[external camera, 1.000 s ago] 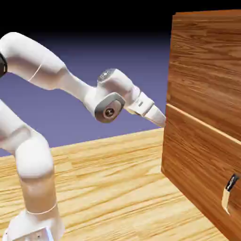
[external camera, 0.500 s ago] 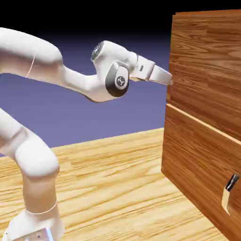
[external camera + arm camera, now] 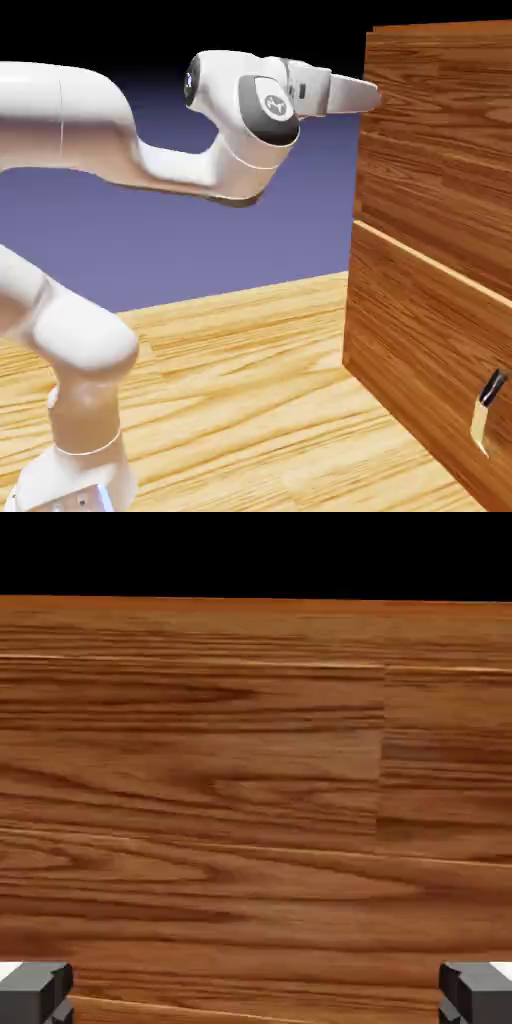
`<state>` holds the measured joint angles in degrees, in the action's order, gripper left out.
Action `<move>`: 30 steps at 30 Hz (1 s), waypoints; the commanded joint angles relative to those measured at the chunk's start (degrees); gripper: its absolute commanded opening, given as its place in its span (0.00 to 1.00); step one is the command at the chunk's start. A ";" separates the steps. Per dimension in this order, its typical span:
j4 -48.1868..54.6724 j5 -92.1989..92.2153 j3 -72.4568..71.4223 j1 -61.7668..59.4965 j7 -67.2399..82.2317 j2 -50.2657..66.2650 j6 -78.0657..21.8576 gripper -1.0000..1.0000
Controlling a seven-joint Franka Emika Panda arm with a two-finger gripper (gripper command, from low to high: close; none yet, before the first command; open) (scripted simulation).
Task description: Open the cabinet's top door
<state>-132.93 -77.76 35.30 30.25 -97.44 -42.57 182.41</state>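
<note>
Top door (image 3: 440,150) forms the upper front of the wood-grain cabinet (image 3: 358,300), exterior view's right; lower panel (image 3: 420,340) beneath it carries a black-and-cream handle (image 3: 485,410). Gripper (image 3: 256,993) at the top door's height, jaws spread wide, nothing between. Pale wood floor (image 3: 240,400) below; small dark emblem (image 3: 275,104) on the wrist, lettering too small to read.

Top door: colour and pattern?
Top door: reddish-brown wood, dark streaky grain running across. Shows best in the hand view.

Yellowish wood floor (image 3: 240,400), cabinet (image 3: 420,340) on it, robot base (image 3: 75,485)
</note>
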 commanded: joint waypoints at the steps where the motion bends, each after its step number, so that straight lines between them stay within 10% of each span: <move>1: 0.90 -2.50 1.13 0.95 -1.76 -0.32 0.27 0.50; 30: 26.99 -74.76 33.94 28.42 -52.86 -9.53 8.08 0.50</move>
<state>-105.94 -152.51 69.25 58.68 -150.30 -52.11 190.49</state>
